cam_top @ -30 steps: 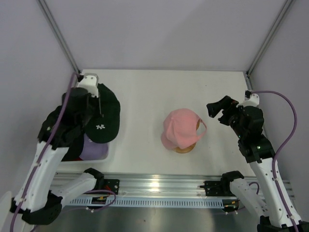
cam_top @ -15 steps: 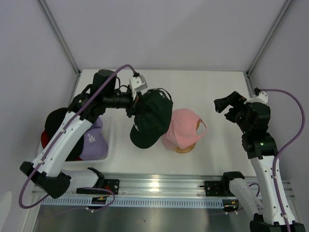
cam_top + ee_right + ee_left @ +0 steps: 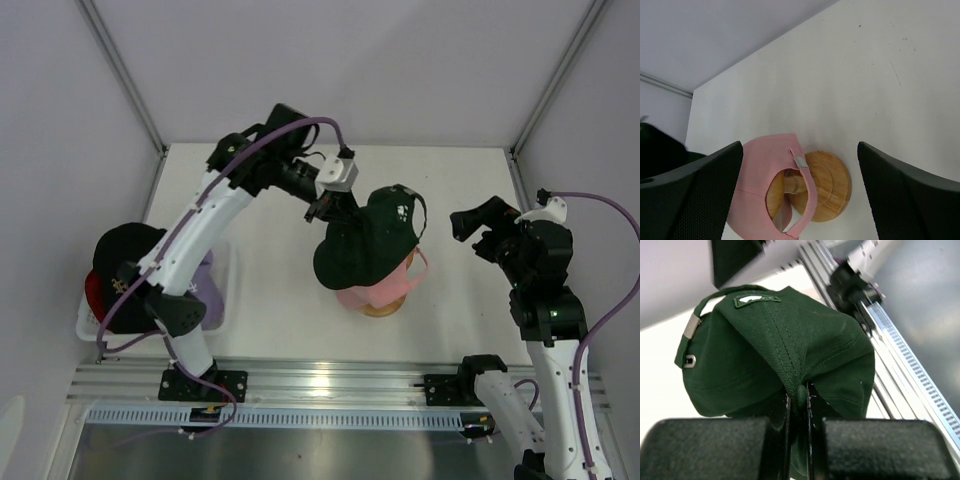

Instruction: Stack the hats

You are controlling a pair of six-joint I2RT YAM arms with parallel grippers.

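A dark green hat [image 3: 370, 240] hangs from my left gripper [image 3: 335, 205], which is shut on the fabric at its crown. The hat hovers over, and partly covers, a pink hat [image 3: 385, 290] sitting on the round wooden stand [image 3: 383, 308]. In the left wrist view the green hat [image 3: 775, 355] bunches between my shut left gripper [image 3: 797, 400]. My right gripper [image 3: 480, 225] stands open to the right of the stand, holding nothing. The right wrist view shows the pink hat [image 3: 765, 185] and the stand [image 3: 827, 185] between the wide fingers of the right gripper [image 3: 800, 192].
A white mesh basket [image 3: 226, 275] at the left edge holds a black hat [image 3: 125, 260], a lavender hat [image 3: 200, 290] and a red hat [image 3: 92, 295]. An aluminium rail [image 3: 320, 385] runs along the near edge. Frame posts rise at both back corners.
My left arm has swung the green hat from over the basket rightward to above the pink hat. The right gripper has drifted slightly right, still open.
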